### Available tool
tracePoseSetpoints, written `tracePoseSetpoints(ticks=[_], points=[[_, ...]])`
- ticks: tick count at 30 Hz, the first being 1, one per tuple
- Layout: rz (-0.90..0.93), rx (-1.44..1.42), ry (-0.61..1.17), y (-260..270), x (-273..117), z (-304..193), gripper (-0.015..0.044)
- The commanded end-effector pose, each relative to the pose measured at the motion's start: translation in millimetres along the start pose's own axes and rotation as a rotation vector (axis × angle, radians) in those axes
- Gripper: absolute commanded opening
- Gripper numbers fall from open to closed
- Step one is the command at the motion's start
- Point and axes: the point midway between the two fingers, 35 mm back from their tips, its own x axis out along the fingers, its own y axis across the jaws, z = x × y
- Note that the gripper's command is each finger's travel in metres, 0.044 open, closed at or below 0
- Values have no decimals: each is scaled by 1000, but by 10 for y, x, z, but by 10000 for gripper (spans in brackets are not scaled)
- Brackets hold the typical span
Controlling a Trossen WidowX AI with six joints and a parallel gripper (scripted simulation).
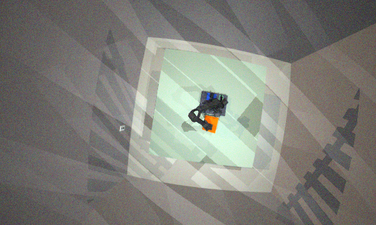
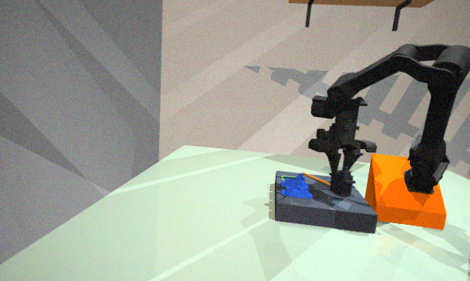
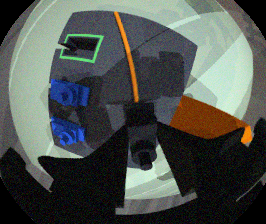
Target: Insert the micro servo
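Note:
The loose micro servo is black and stands on the dark grey deck, beside the orange block. My gripper points down and is shut on the servo, one finger on each side. A round boss with a stub shows on the servo in the wrist view. Its orange cable runs away over the deck to the far edge. The empty pocket has a green outline and a side notch, at the upper left in the wrist view. The servo's underside is hidden.
Two blue servos sit in the deck in a row with the pocket. The arm's base stands on an orange block, close beside the deck. Both stand on a pale green table top.

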Motion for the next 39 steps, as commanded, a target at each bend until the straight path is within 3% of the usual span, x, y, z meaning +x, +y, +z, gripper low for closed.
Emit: tracePoseSetpoints(ticks=[1,19,28,39], points=[[3,-3,-8,7,-130,15,0],[2,-3,-8,-37,-278,-55,0],[3,-4,-9,213,-281,112,0],[3,-4,-10,122,-284,347,0]])
